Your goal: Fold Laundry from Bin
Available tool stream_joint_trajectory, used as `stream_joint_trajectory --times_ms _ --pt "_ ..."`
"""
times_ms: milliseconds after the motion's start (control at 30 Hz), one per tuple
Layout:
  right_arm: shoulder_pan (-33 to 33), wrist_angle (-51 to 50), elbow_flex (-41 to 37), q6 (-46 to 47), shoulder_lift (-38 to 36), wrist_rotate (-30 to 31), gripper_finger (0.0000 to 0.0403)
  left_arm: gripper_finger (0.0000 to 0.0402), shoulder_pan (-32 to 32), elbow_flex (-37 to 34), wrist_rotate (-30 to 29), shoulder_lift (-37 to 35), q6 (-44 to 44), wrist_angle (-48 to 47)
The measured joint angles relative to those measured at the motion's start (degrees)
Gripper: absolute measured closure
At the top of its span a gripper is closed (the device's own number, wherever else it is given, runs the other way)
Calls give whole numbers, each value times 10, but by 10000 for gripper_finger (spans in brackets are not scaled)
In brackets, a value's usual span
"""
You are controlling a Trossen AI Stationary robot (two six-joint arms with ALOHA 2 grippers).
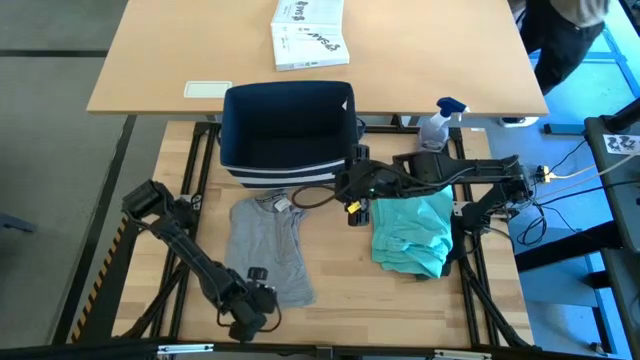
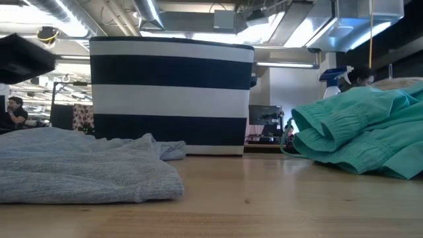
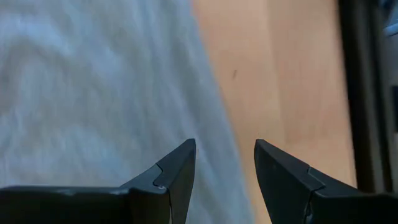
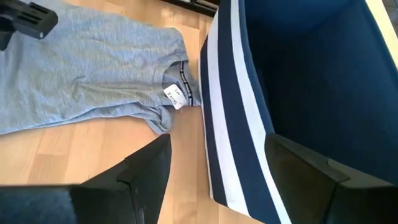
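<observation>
The grey T-shirt [image 1: 268, 245] lies flat on the table, its collar and label [image 4: 176, 93] toward the navy-blue striped bin [image 1: 285, 130]. The bin stands at the table's far edge. The teal piece [image 1: 412, 232] lies bunched at the right and also shows in the low view [image 2: 360, 135]. My left gripper [image 1: 262, 287] is open, just over the shirt's near edge [image 3: 224, 149]. My right gripper [image 1: 350, 190] is open above the bin's near right corner [image 4: 217, 162], with the striped wall [image 4: 233, 124] showing between its fingers. The black and olive pieces do not show.
A white printed box [image 1: 310, 33] and a white card [image 1: 208, 89] lie on the far table behind the bin. A spray bottle [image 1: 440, 120] stands at the far right. Cables [image 1: 560, 175] run off the right edge. A person [image 1: 560, 30] is beyond the far right corner.
</observation>
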Motion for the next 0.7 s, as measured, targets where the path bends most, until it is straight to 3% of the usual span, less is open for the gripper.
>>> stream_joint_trajectory --times_ms 100,300,467,700 --pt "1 0 0 3 0 6 146 243 -1 1 0 0 -47 -28" --pt "1 0 0 17 4 10 146 243 0 50 5 -1 -52 -111" --pt "1 10 -10 25 8 10 146 243 -2 76 5 1 -67 -109" --pt "1 15 -35 29 15 -6 146 243 -13 76 -40 27 -89 -99"
